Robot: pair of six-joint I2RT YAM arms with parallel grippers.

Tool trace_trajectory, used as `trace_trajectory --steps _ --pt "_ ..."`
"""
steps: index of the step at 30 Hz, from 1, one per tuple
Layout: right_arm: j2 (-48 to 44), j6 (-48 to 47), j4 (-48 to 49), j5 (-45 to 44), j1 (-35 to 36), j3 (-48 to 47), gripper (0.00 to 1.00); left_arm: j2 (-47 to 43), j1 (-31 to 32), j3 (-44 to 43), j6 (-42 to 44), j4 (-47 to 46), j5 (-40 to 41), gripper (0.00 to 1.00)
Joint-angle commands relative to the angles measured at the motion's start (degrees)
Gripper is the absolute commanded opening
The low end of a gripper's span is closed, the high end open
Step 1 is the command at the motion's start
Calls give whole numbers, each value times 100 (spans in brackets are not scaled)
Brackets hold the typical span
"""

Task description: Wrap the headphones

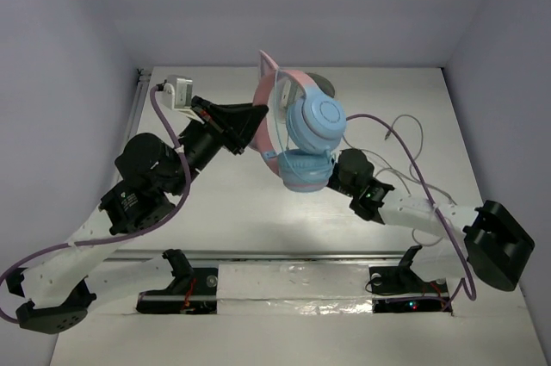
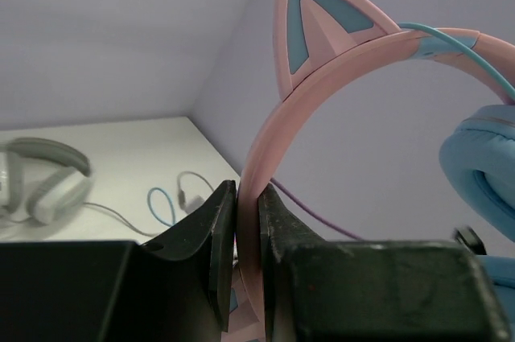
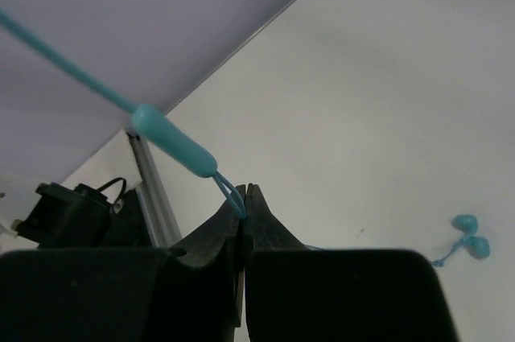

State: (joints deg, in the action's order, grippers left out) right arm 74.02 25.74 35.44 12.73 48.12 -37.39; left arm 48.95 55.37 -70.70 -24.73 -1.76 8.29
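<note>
While left fingers point(image 2: 221, 221) clamp pink headband point(image 2: 265, 141), right fingers point(image 3: 261, 225) pinch tight on thin blue cable point(image 3: 173, 141). So headphones point(image 1: 314, 120) hang up off table point(image 1: 258, 211), between both arms, blue cups stacked.

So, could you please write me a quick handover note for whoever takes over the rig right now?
Left gripper: shut on the pink headband, holding the headphones off the table.
Right gripper: shut on the thin blue cable, beside its moulded sleeve.
Done: both grasps; the cable lies across the headband.
Left: wind the rest of the cable; how much remains is unclear.
White/grey headphones lie on the table.
</note>
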Motion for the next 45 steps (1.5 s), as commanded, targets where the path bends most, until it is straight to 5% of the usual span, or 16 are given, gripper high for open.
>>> trace_trajectory --steps 1,11,22,30,34,40,45 --pt "-239 169 192 -68 372 30 0 -157 -18 -235 -146 -1167 1208 0" --pt "-695 528 -1363 -1641 1858 38 0 97 -18 56 1161 -1854 3974 0" --pt "-1267 1055 -3982 -3275 3317 -866 0 475 -18 363 2209 -1398 5296 0" --pt "-1328 1522 -5257 -4314 3968 -1411 0 536 -71 -225 1313 859 4506 0" --pt "-1303 1627 -5468 -4445 4275 -1675 0 686 -228 -304 1235 1317 4418 0" --pt "-1284 1847 -6189 -4868 4469 -2071 0 1072 -1414 -533 1181 2065 2382 0" --pt "-1259 1777 -6243 -4781 4469 -2273 0 1565 -1670 -437 1208 2102 2343 0"
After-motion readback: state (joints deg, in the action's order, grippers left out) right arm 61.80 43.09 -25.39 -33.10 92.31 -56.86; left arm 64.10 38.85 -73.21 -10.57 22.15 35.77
